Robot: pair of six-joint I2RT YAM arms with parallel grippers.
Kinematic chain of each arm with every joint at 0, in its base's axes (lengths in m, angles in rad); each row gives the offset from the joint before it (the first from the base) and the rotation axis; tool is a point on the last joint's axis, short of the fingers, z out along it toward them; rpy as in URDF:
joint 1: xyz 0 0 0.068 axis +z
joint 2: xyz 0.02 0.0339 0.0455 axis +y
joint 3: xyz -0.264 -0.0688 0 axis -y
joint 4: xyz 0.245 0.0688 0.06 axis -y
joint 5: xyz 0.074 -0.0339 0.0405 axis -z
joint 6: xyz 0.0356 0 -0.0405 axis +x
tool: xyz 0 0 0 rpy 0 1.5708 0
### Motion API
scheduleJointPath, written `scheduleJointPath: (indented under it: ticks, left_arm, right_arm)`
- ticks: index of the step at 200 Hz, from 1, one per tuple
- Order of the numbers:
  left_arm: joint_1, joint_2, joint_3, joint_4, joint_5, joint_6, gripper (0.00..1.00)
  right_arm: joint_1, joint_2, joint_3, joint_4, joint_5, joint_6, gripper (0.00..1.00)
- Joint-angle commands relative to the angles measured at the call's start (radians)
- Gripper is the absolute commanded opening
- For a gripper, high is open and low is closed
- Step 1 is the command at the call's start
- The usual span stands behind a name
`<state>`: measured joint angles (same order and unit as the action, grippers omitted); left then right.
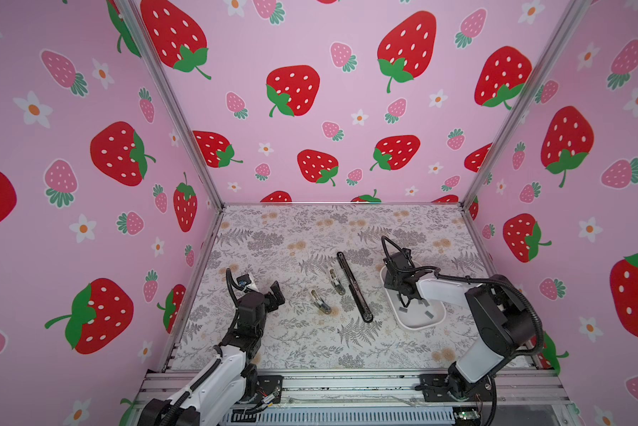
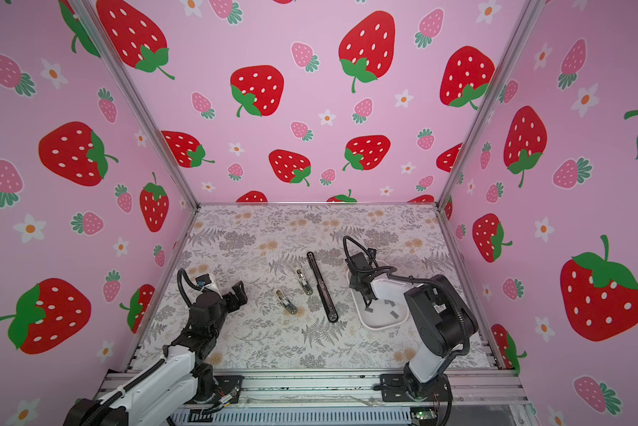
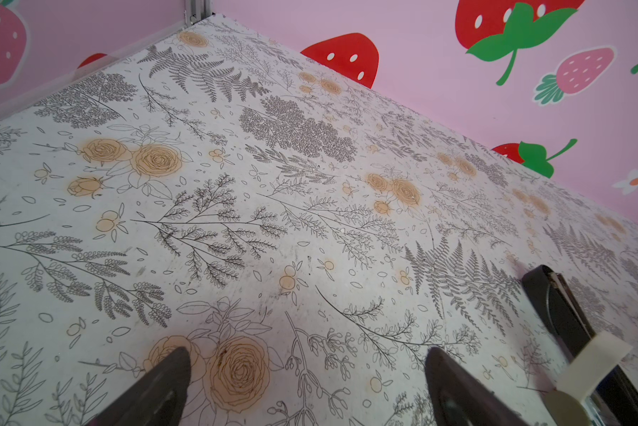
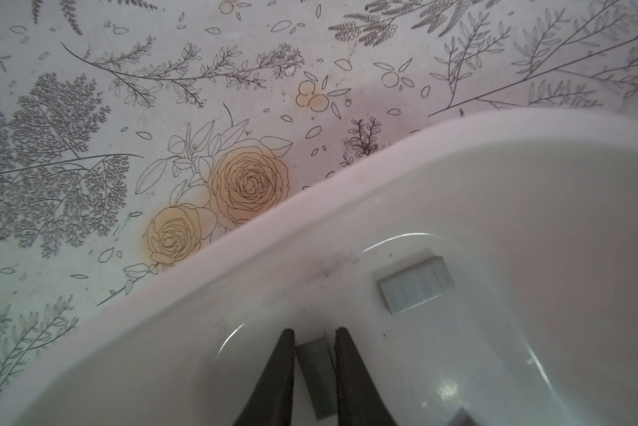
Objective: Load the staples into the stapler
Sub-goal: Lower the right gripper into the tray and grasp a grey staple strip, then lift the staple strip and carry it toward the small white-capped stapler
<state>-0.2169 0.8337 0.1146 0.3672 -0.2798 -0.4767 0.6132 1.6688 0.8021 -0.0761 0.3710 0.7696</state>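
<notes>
Several grey staples point(image 4: 415, 286) lie in the white tray point(image 4: 310, 221) at the desk's point(image 1: 291, 343) three o'clock; the right tool point(image 4: 314, 330) stands narrow astride one strip point(image 4: 315, 372), though I can't tell whether it pinches. At nine o'clock the left tool point(image 3: 308, 350) gapes wide, holding nothing; two small staplers point(image 1: 321, 300) sit near the centre.

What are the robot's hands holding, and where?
Left gripper: nothing, open. Right gripper straddles a staple strip across its long sides; gripped or not, cannot tell.

Short grey staples point(image 4: 416, 286) lie flat inside the white tray point(image 4: 310, 206).
</notes>
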Motion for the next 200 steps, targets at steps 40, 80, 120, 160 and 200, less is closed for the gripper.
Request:
scheduleJointPath:
  ticks: [40, 80, 120, 160, 200]
  left_arm:
    - [-0.003, 0.001, 0.042, -0.004, -0.021, -0.016, 1.00]
    - [-0.002, 0.002, 0.041, -0.003, -0.022, -0.016, 1.00]
    - [-0.003, 0.008, 0.044, -0.004, -0.022, -0.016, 1.00]
    - [-0.003, 0.041, 0.062, -0.006, -0.008, -0.009, 1.00]
    - [-0.002, 0.092, 0.086, -0.002, 0.055, 0.017, 1.00]
  right_arm:
    - [-0.003, -0.017, -0.056, -0.048, 0.052, 0.031, 0.19]
    - [-0.042, -0.040, -0.113, 0.010, 0.000, 0.046, 0.18]
    - [-0.056, -0.083, -0.131, 0.052, -0.016, 0.020, 0.18]
    - [-0.061, -0.152, -0.129, 0.096, 0.006, -0.042, 0.18]
    - [-0.063, -0.260, -0.165, 0.195, -0.007, -0.138, 0.18]
